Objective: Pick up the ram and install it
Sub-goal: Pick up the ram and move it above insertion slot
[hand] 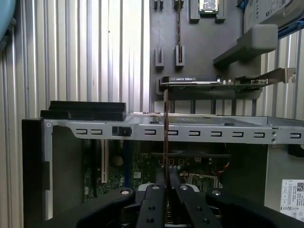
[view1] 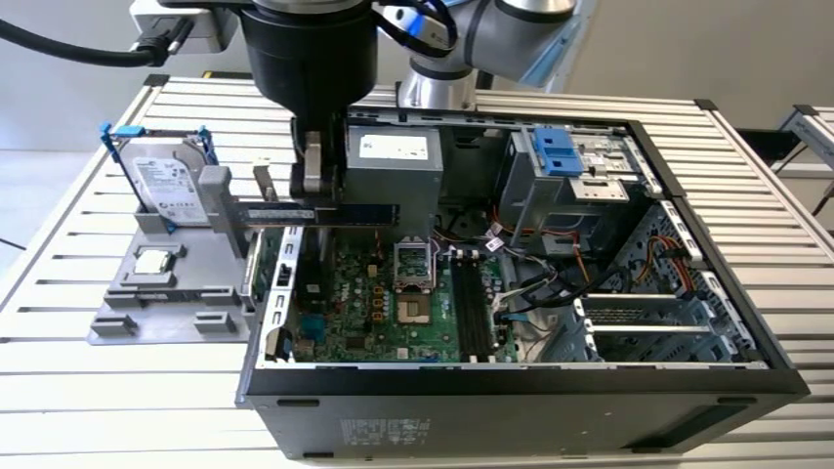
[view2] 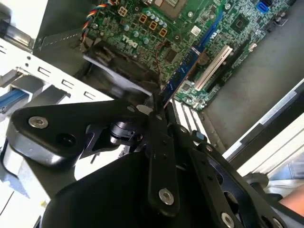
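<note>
One hard drive (view1: 170,186) stands on the grey fixture (view1: 111,327) near the edge of the slatted table (view1: 78,215) at the exterior view's left. Beside it, the gripper (view1: 311,200) pinches the ram (view1: 365,213), held level over the rim of the open computer case (view1: 521,376), seemingly clear of the motherboard (view1: 378,303) below. Further right lie the black memory slots (view1: 470,308).

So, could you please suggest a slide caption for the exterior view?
The gripper holds the ram level above the open computer case.
</note>
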`<state>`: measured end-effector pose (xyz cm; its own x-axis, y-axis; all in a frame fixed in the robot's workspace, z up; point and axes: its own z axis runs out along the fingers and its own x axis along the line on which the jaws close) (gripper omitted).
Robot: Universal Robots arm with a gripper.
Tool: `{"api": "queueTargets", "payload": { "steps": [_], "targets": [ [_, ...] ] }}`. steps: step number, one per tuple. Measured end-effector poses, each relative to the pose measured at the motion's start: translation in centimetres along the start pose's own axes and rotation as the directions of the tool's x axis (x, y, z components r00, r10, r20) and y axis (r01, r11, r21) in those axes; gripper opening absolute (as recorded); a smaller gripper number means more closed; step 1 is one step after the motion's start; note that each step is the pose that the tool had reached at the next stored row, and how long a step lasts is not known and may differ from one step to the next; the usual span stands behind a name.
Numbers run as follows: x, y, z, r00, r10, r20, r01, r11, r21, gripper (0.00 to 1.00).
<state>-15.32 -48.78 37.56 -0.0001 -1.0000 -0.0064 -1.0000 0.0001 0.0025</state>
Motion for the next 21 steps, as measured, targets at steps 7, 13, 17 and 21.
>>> {"api": "queueTargets", "payload": {
  "steps": [7,13,17,21],
  "targets": [
    [0.0,-1.02,0.0,1.0,0.0,-0.0001,0.0,1.0,0.0,0.0],
    [0.0,-2.0,0.0,1.0,0.0,0.0,0.0,1.0,0.0,0.0],
    [0.0,-2.59,-0.01,1.0,0.0,-0.0001,0.0,1.0,0.0,0.0],
    [0.0,-3.14,-0.01,1.0,0.0,0.0,0.0,1.0,0.0,0.0]
  ]
}}
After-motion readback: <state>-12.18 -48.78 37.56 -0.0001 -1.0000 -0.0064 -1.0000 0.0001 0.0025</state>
